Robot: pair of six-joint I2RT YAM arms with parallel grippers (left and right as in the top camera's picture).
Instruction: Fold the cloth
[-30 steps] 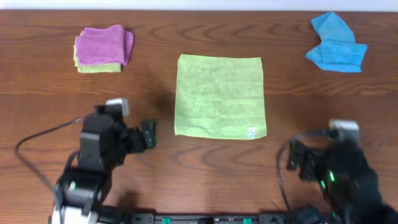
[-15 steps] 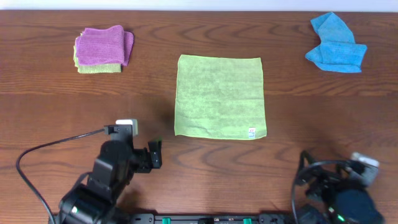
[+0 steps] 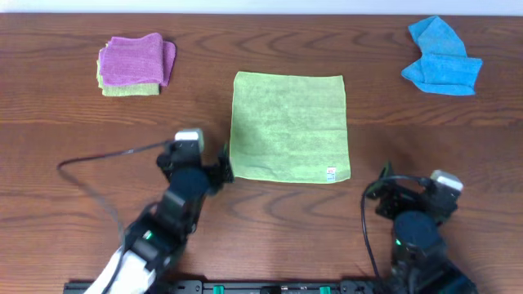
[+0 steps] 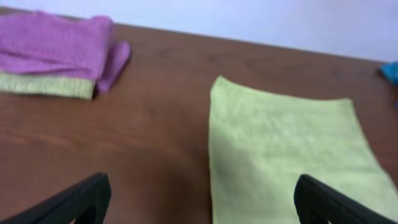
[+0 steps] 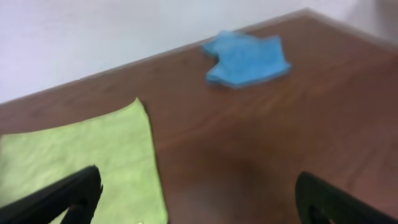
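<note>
We see the cloth (image 3: 288, 126) lying flat and fully spread at the middle of the table (image 3: 82, 139), a lime-green square with its white tag (image 3: 331, 173) at the near right corner. The left gripper (image 4: 200, 202) has its jaws spread wide with nothing in them and sits just beside the cloth's near left corner; in its wrist view the cloth's left edge runs between the two fingers (image 4: 74, 200). The right gripper (image 5: 199, 202) is also spread wide and empty. It sits near the front edge of the table, to the right of the tagged corner and apart from the cloth. A purple cloth (image 3: 135, 59) is stacked on a folded green one (image 3: 127, 88) at far left, and a crumpled blue cloth (image 3: 441, 59) is at far right, both well apart from the cloth
</note>
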